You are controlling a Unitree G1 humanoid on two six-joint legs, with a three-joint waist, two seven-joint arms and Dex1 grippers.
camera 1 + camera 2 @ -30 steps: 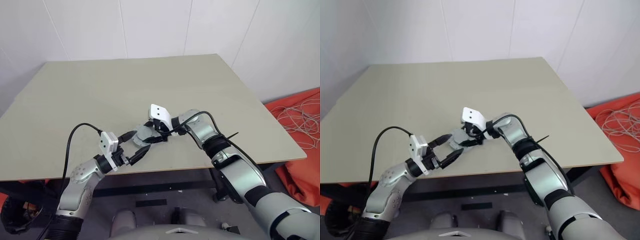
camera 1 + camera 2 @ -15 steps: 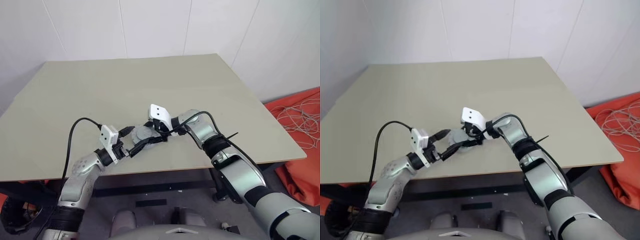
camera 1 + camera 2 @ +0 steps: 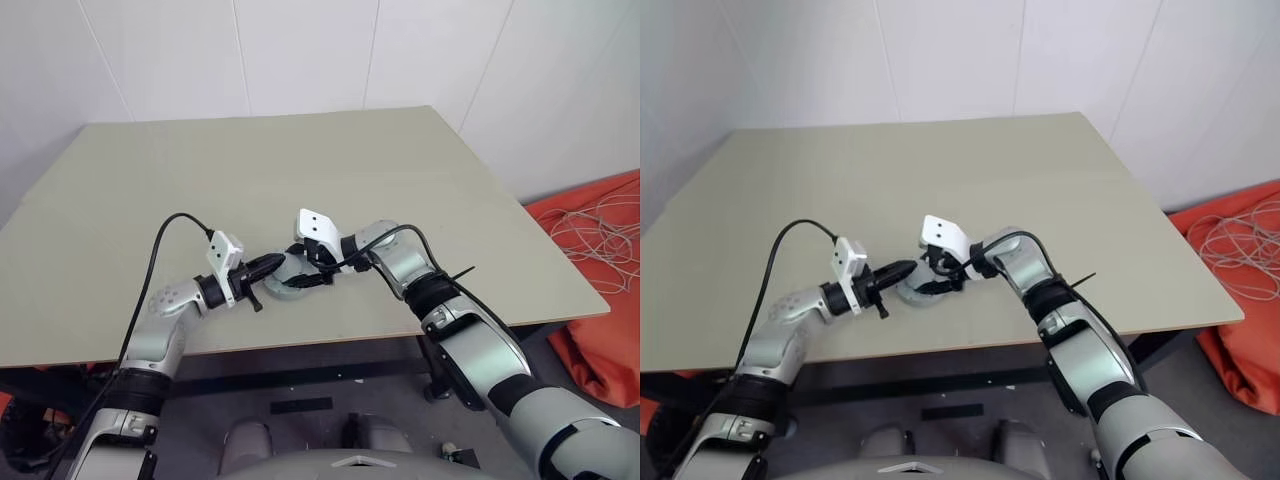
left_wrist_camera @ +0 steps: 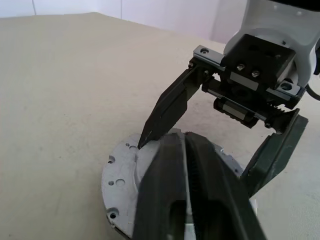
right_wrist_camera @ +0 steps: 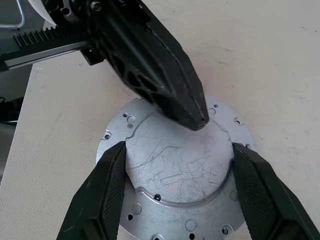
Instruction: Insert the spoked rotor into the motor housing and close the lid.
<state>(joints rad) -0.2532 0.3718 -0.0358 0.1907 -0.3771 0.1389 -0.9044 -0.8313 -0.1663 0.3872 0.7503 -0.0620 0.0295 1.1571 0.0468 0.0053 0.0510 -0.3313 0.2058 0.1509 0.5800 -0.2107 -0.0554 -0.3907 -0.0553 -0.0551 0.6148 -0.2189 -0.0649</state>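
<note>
Right wrist view: shut left hand [image 5: 192,112] on lid [image 5: 175,165].

The lid [image 5: 180,165] is silver-grey metal, its face marked with fine, pale scratches and dotted near the rim with small dark holes. The table [image 3: 300,170] is a flat, plain beige-olive. The left pincer [image 5: 197,112] has matte black fingers, and so does the right pincer [image 5: 179,200]. Each wrist carries a white camera block, and the arms are silver-grey with black joints and black cables. The wall [image 3: 300,50] is white panelling with thin seams. An orange cloth [image 3: 600,250] lies beside the table, with whitish cords [image 3: 600,235] looped over it.
</note>
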